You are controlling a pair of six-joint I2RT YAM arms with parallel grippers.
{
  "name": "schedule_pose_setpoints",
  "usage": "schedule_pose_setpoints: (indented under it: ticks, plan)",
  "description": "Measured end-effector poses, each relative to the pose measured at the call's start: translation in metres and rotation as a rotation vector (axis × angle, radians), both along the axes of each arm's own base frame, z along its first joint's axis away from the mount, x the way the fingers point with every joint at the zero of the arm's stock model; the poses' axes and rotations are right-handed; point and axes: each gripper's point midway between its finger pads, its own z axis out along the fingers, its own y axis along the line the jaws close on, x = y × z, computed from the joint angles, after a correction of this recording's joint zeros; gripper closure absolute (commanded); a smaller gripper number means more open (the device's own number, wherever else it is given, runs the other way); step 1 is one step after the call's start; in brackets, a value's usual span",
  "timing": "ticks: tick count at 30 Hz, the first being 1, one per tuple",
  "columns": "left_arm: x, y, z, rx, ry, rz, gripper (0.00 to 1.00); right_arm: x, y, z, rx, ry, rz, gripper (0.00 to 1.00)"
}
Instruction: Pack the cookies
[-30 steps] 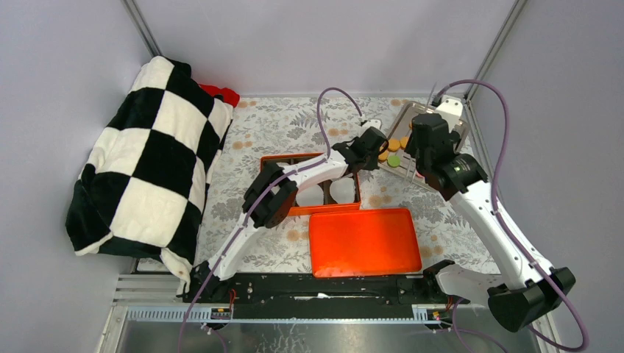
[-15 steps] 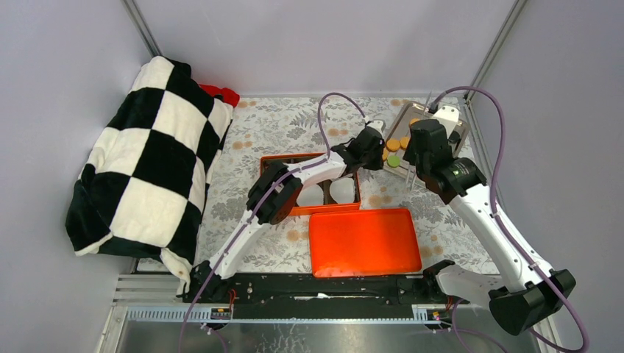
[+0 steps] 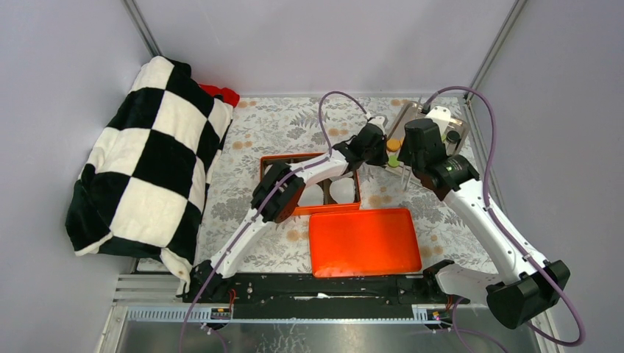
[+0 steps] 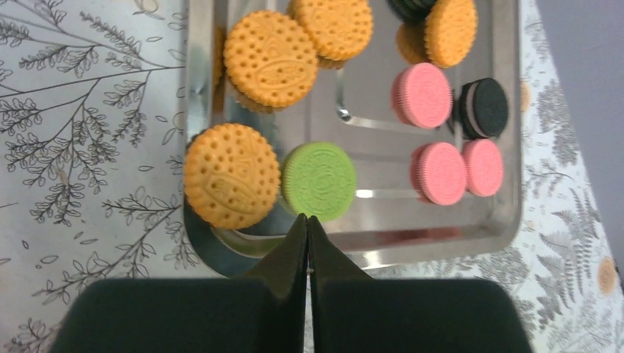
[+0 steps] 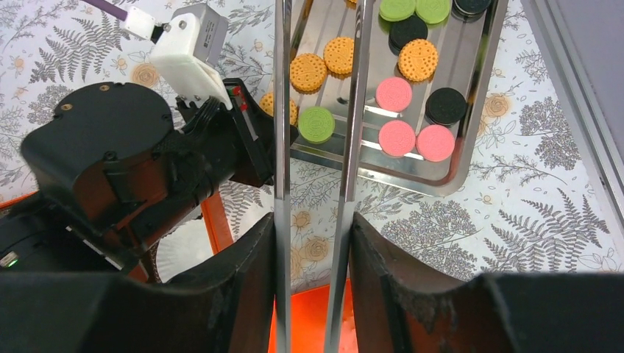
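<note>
With the cookies (image 4: pixel 269 57) on the steel tray (image 4: pixel 441 237) at the far right, the left gripper (image 4: pixel 307 228), its fingers (image 4: pixel 283 273) pressed together at the tray's left rim, should steady it while the right gripper (image 5: pixel 313 224), pinching the tongs (image 5: pixel 282 110), straddles the nearest green cookie (image 4: pixel 318 181) squarely.

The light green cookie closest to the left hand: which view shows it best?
Left wrist: the light green cookie lies large and sharp near the centre. Right wrist shows it smaller, between the tongs. Top external shows only a green speck.
</note>
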Motion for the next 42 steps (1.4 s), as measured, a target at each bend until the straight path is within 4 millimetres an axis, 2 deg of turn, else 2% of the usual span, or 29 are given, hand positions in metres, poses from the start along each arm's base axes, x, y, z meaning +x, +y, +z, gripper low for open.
schedule_pose_setpoints:
  ticks: [5, 12, 16, 23, 30, 36, 42]
  plan:
    - [0.010, 0.007, -0.029, 0.017, 0.028, 0.026, 1.00, 0.000, 0.000, -0.002, 0.000, 0.001, 0.001, 0.57]
    - [0.026, 0.022, -0.030, 0.006, 0.037, 0.082, 1.00, 0.001, 0.002, -0.003, 0.004, 0.004, 0.007, 0.56]
    - [0.026, 0.038, -0.031, 0.001, 0.062, 0.128, 1.00, 0.004, 0.006, -0.008, 0.009, 0.016, 0.020, 0.56]
    - [-0.002, 0.085, -0.033, 0.052, 0.132, 0.206, 1.00, 0.008, 0.008, -0.013, -0.003, 0.026, 0.028, 0.55]
    - [-0.029, 0.113, -0.035, 0.062, 0.195, 0.264, 1.00, 0.009, 0.013, -0.021, -0.006, 0.052, 0.054, 0.54]
    - [-0.052, 0.118, -0.034, 0.070, 0.232, 0.249, 1.00, 0.007, 0.011, -0.027, -0.016, 0.067, 0.056, 0.54]
    - [-0.080, 0.105, -0.025, 0.120, 0.280, 0.161, 1.00, 0.007, 0.015, -0.028, -0.002, 0.069, 0.072, 0.54]
